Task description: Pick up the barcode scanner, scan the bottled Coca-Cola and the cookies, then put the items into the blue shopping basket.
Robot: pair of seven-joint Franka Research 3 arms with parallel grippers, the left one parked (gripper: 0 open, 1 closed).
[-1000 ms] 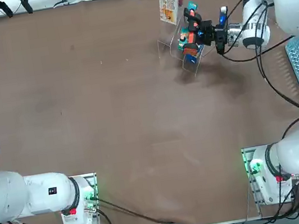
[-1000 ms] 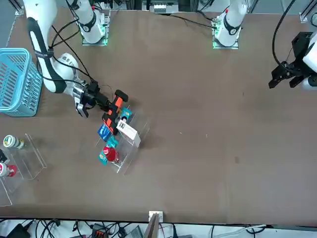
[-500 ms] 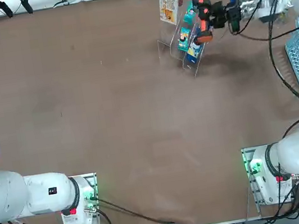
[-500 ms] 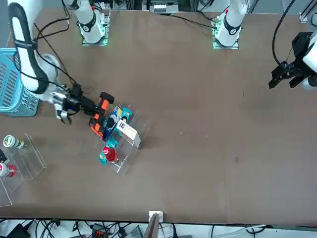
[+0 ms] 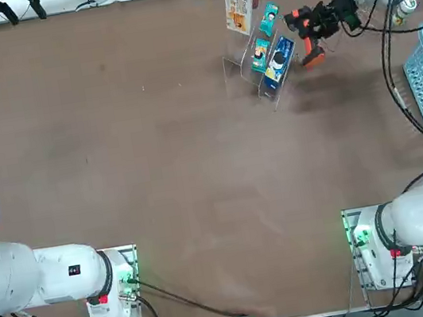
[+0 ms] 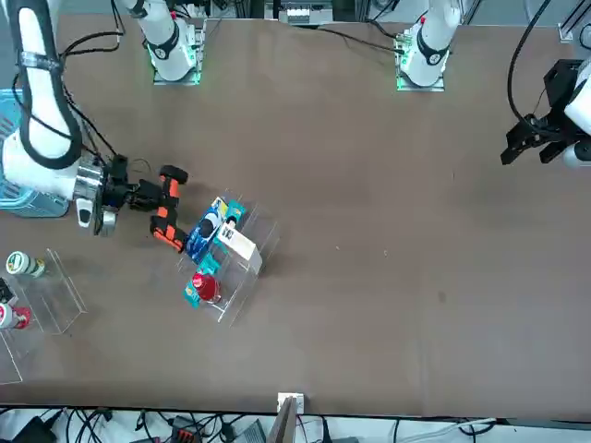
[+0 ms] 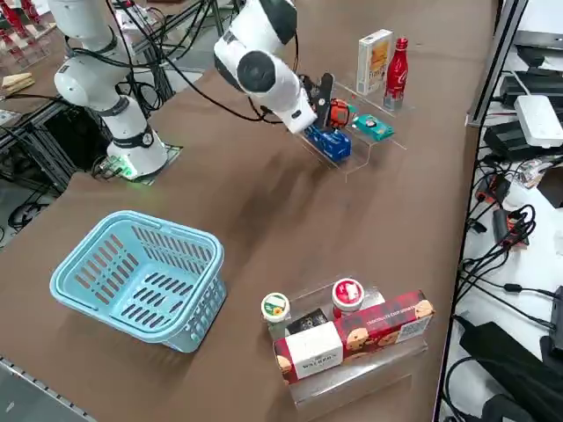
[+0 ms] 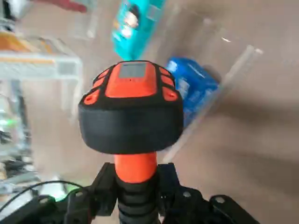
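The right tool [image 6: 138, 196] is clamped on the scanner [image 6: 166, 205] at its orange handle, held beside the clear rack [image 5: 257, 79]. The scanner is rigid, light moulded plastic; the narrow handle is the secure hold. On the rack stand the stiff card cookies [image 5: 239, 5] and the slim, smooth, tip-prone Coca-Cola [image 7: 397, 71]. The latticed basket [image 7: 141, 274] sits well apart from the rack on the counter [image 5: 155, 159].

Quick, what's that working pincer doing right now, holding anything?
Right pincer: shut on the scanner, beside the rack of packs.

White rounded right arm [image 5: 422, 215], black cables, green-lit base.
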